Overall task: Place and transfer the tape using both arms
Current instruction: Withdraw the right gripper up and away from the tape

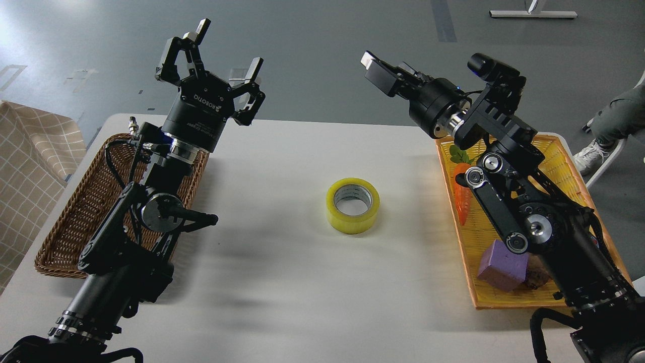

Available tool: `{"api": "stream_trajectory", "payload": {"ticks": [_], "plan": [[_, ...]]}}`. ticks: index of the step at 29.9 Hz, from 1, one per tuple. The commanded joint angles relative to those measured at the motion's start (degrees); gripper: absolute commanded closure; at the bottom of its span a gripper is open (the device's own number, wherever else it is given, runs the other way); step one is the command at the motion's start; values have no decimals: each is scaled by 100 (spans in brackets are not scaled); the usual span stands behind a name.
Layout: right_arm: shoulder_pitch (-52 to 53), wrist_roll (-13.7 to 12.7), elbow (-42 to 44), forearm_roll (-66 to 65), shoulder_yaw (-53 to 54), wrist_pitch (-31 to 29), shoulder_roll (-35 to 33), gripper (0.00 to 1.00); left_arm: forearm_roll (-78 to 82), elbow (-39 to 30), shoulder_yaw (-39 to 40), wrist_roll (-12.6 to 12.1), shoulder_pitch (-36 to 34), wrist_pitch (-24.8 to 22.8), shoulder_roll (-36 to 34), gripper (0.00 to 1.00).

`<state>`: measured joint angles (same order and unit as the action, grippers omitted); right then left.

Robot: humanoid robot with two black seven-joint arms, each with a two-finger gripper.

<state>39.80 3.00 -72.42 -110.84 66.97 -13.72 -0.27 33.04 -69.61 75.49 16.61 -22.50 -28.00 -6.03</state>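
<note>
The tape (352,204), a wide yellow roll with a grey-white core, lies flat on the white table (282,282) near its middle, with nothing touching it. My right gripper (390,70) is raised high above the table's far edge, up and to the right of the tape, with its fingers apart and empty. My left gripper (227,48) is held up at the far left, above the wicker basket's far end, open and empty.
A brown wicker basket (65,227) sits at the table's left under my left arm. A yellow plastic basket (478,297) at the right holds a toy carrot (461,199) and a purple block (504,272). A person's shoe (587,156) is beyond the right edge.
</note>
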Motion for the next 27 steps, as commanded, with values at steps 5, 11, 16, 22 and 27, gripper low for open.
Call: {"api": "stream_trajectory", "payload": {"ticks": [5, 11, 16, 22, 27], "plan": [[-121, 42, -1035, 2686, 438, 1, -1000, 0, 1, 0, 1, -70, 0, 0, -91, 2], [-648, 401, -1440, 4244, 1221, -585, -1527, 0, -148, -658, 97, -299, 254, 0, -180, 2], [-1149, 1228, -1661, 4615, 1854, -1428, -1704, 0, -149, -668, 62, -290, 290, 0, -83, 2], [-1553, 1651, -1863, 5552, 2452, -1428, -1678, 0, -140, -685, 36, -255, 334, 0, 118, 2], [-1800, 1659, -1855, 6161, 2645, -1428, -1669, 0, -105, -685, -26, -238, 378, 0, 356, 2]]}}
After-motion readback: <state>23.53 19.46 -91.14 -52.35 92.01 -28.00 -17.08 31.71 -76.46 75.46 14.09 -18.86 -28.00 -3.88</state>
